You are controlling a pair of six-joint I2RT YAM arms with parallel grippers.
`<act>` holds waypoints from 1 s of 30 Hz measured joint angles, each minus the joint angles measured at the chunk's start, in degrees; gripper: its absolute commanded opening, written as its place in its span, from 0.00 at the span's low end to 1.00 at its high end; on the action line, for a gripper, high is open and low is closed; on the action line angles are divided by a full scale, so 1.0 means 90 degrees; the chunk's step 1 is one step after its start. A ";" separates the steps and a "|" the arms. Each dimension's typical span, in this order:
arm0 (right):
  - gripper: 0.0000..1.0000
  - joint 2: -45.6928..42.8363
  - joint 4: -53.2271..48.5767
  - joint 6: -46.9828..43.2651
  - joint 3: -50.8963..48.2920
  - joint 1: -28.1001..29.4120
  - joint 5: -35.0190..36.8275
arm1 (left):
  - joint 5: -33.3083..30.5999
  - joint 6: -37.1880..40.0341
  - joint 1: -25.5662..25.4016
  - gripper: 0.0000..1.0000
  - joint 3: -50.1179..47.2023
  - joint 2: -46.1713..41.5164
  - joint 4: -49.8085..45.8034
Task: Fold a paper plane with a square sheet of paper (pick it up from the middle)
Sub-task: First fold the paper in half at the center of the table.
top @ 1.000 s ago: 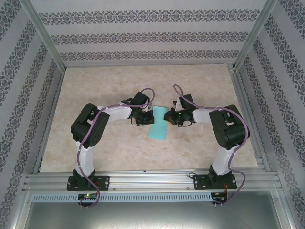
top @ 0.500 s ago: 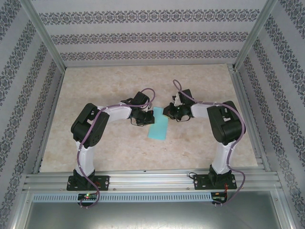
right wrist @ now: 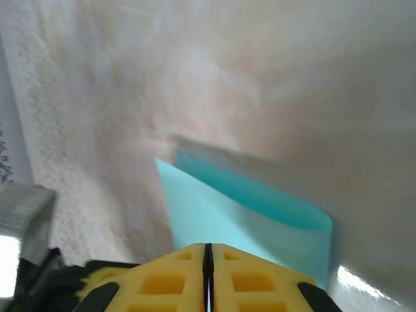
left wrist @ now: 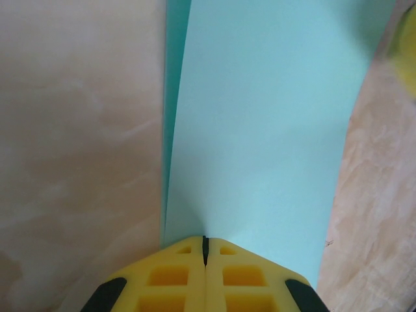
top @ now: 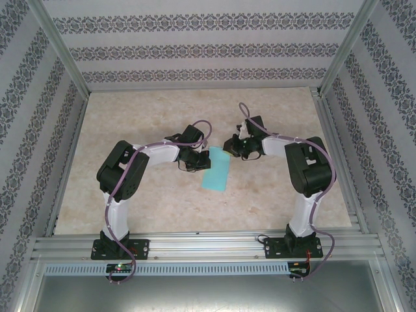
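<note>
Left gripper (left wrist: 205, 239) is clamped down, yellow fingers pressed flat together right on the edge of the sheet of paper (left wrist: 260, 130), so it's pinching it. The turquoise sheet runs away from the tips in two layers, one peeking out on the left. From the top view it lies folded into a rectangle around the middle of the table (top: 156, 117), between the arms. Right gripper (right wrist: 208, 246) has its fingers closed too, sitting at the sheet's far right corner. Can't tell if it's actually touching the paper.
</note>
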 measured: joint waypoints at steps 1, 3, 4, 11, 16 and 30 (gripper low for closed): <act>0.10 0.0000 -0.0015 -0.0024 0.0080 -0.0034 0.0000 | 0.0000 0.0000 0.0000 0.00 0.0000 0.0000 0.0000; 0.10 0.0002 -0.0017 -0.0049 0.0189 -0.0053 0.0000 | 0.0002 0.0000 0.0000 0.00 0.0000 0.0000 0.0000; 0.10 0.0007 -0.0015 -0.0049 0.0211 -0.0063 0.0000 | 0.0002 0.0000 0.0000 0.00 0.0000 0.0000 0.0000; 0.10 0.0384 -0.0012 -0.0049 0.0194 -0.0066 0.0005 | 0.0000 0.0005 0.0000 0.00 0.0002 0.0000 -0.0002; 0.10 0.0600 0.0012 -0.0029 0.0138 -0.0090 0.0012 | 0.0002 0.0024 0.0000 0.00 0.0010 0.0000 -0.0029; 0.10 0.0238 -0.0716 -0.0066 0.0610 -0.0160 0.0066 | 0.0019 0.0024 0.0000 0.00 0.0012 0.0000 -0.0051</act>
